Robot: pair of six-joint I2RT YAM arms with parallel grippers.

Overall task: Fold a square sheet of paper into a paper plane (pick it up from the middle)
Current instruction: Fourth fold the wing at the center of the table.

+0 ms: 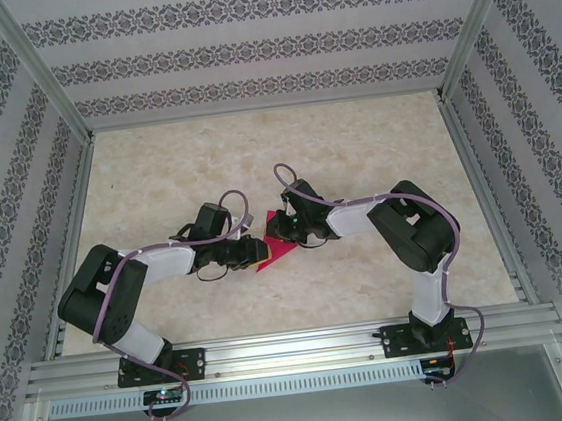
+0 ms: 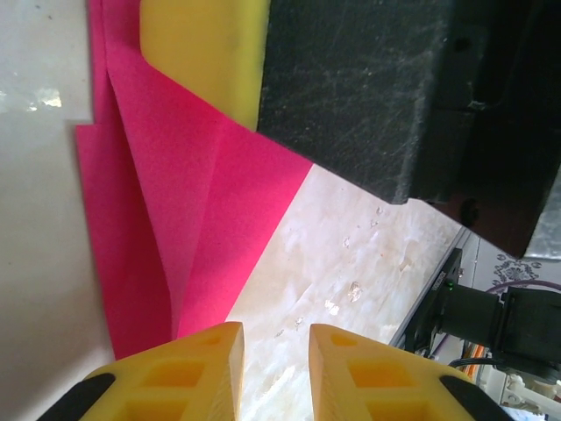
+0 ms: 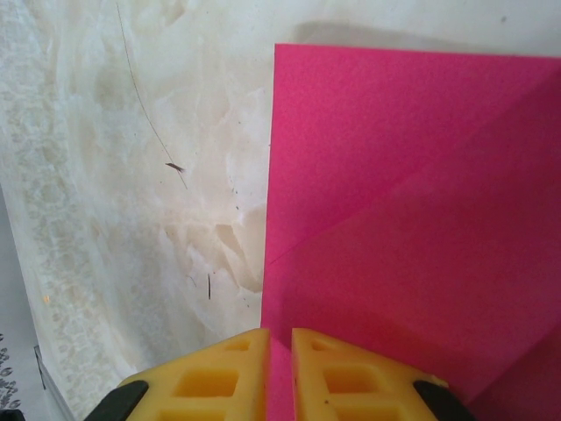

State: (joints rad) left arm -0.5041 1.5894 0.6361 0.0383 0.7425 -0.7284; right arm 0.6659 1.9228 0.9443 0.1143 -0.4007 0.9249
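The square sheet of paper (image 1: pixel 275 255) is magenta-pink and lies folded on the marble tabletop, between the two grippers. In the right wrist view the sheet (image 3: pixel 394 175) shows a straight left edge and a diagonal folded flap. My right gripper (image 3: pixel 280 335) is shut to a thin slit, with its tips down on the sheet at that left edge. In the left wrist view the sheet (image 2: pixel 202 193) has a raised crease, and one yellow finger of the right gripper (image 2: pixel 202 44) rests on it. My left gripper (image 2: pixel 276 331) is open over bare table just beside the sheet, holding nothing. In the top view my left gripper (image 1: pixel 249 246) and my right gripper (image 1: pixel 289 234) nearly meet.
The marble tabletop (image 1: pixel 355 152) is walled by patterned panels on three sides, with metal posts at the corners. An aluminium rail (image 1: pixel 296 350) carrying both arm bases runs along the near edge. The right arm's black body (image 2: pixel 394 96) is close beside the left gripper.
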